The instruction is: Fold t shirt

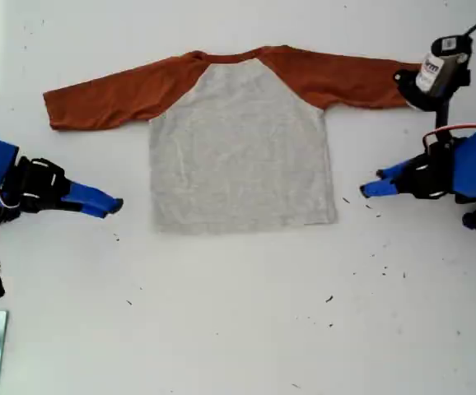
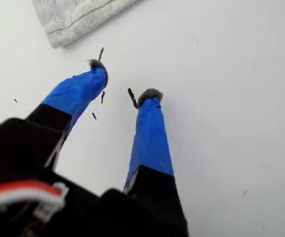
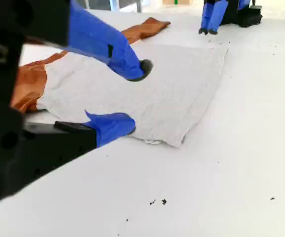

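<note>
Nearest the camera in the exterior view we've just got bare white table (image 1: 238,337) with a few dark specks (image 1: 329,299) scattered on it.

Next up are the 2 arms, 1 on each side. Our first gripper (image 1: 371,182) is on the exterior view's right. Its jaws are spread and holding nothing, tips low over the table just beside the shirt's hem corner, not touching it. Its wrist view shows the same thing: our first gripper (image 2: 124,79) is over bare table with specks around the tips.

Our second gripper (image 1: 116,204) is on the exterior view's left, also spread wide and empty (its own camera shows that best, (image 3: 136,96)), near the other hem corner but clear of the cloth.

Between them the t shirt (image 1: 242,148) lies flat in the middle of the table, plain grey side up, hem toward the camera. Both orange sleeves (image 1: 114,95) stretch straight out sideways. Farthest back, a black device (image 1: 436,78) sits over the sleeve end on the exterior view's right.
</note>
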Action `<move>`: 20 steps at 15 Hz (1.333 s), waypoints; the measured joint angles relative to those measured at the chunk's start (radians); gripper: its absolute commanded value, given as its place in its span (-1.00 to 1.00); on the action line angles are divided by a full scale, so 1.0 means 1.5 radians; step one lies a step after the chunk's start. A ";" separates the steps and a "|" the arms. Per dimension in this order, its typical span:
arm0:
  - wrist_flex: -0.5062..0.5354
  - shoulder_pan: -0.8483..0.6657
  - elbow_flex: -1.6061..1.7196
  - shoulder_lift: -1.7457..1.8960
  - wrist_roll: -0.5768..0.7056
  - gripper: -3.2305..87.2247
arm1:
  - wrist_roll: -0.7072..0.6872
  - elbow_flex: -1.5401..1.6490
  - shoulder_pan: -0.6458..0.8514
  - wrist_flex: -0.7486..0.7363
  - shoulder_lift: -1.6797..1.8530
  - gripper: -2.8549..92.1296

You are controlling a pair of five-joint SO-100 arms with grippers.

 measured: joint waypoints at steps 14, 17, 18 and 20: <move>0.000 -0.012 0.000 0.002 0.000 -0.88 | 0.337 -0.010 -0.001 -0.060 -0.002 -0.87; 0.000 -0.028 0.000 0.003 0.072 -0.93 | 0.229 -0.213 0.095 0.002 -0.179 -0.87; 0.000 -0.025 0.000 0.003 0.120 -0.93 | 0.162 -0.334 0.170 0.052 -0.309 -0.87; 0.000 -0.031 0.000 0.003 0.140 -0.93 | 0.012 -0.572 0.324 0.148 -0.480 -0.87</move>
